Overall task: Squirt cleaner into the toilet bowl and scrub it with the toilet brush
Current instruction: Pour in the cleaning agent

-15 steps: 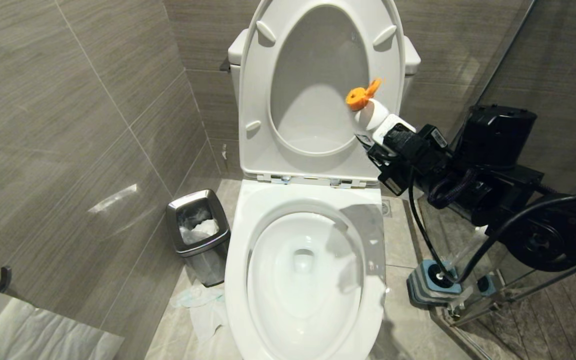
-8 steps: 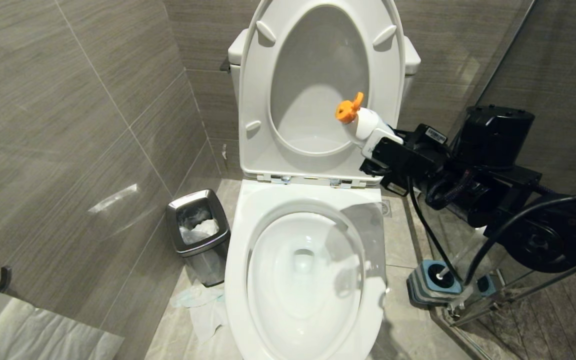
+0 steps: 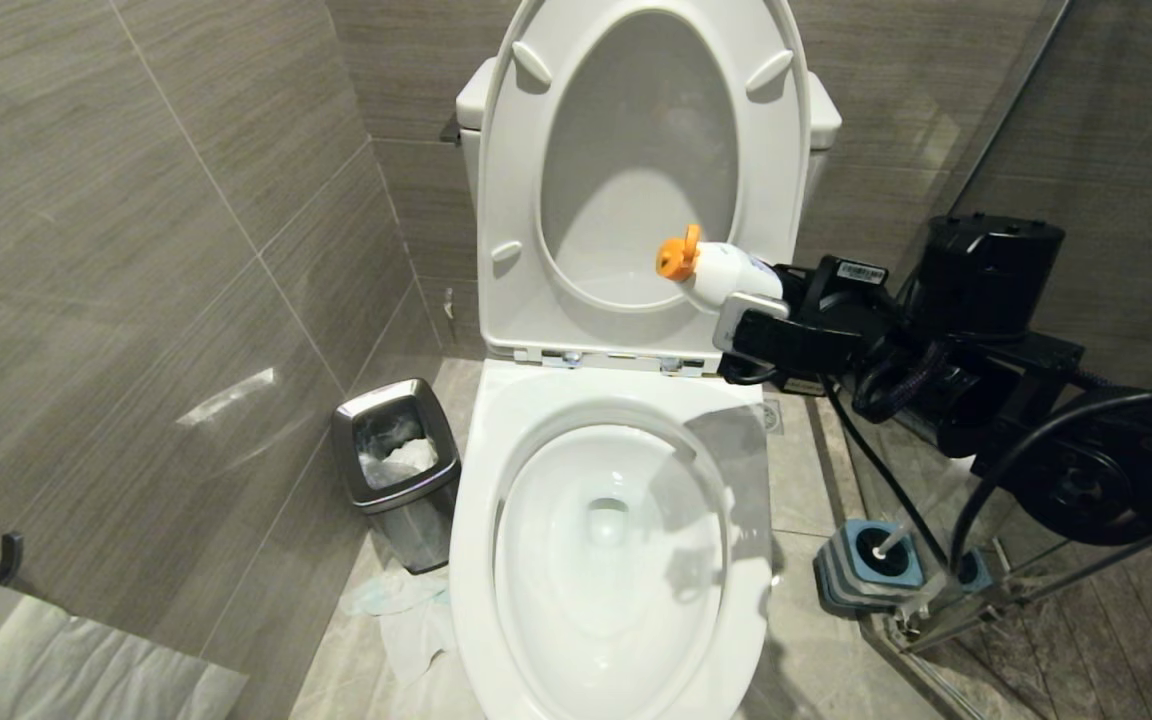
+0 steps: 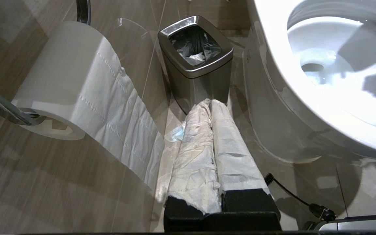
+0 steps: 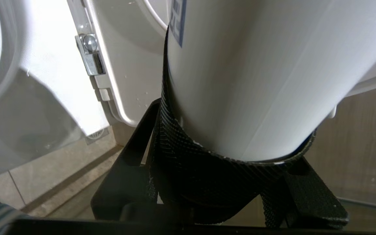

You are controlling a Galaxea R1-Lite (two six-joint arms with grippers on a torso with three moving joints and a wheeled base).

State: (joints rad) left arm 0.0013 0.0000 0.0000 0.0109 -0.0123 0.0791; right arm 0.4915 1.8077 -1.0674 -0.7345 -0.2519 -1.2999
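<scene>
The right gripper (image 3: 748, 318) clamped a white cleaner bottle (image 3: 731, 278) with an orange cap (image 3: 678, 254), lying nearly level and pointing toward the raised seat (image 3: 526, 170). Below and ahead of it sat the open toilet bowl (image 3: 496, 480); the toilet brush (image 3: 886, 545) stood in its blue holder (image 3: 841, 580) on the floor beneath that arm. The left gripper (image 4: 211, 107), fingers (image 4: 194, 147) wrapped in white tissue and pressed together, pointed at a steel waste bin (image 4: 195, 58) just ahead.

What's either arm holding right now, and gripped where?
Right gripper holds the white, orange-capped cleaner bottle by its lower body, jaws around it. Left gripper is shut, holding nothing.
</scene>
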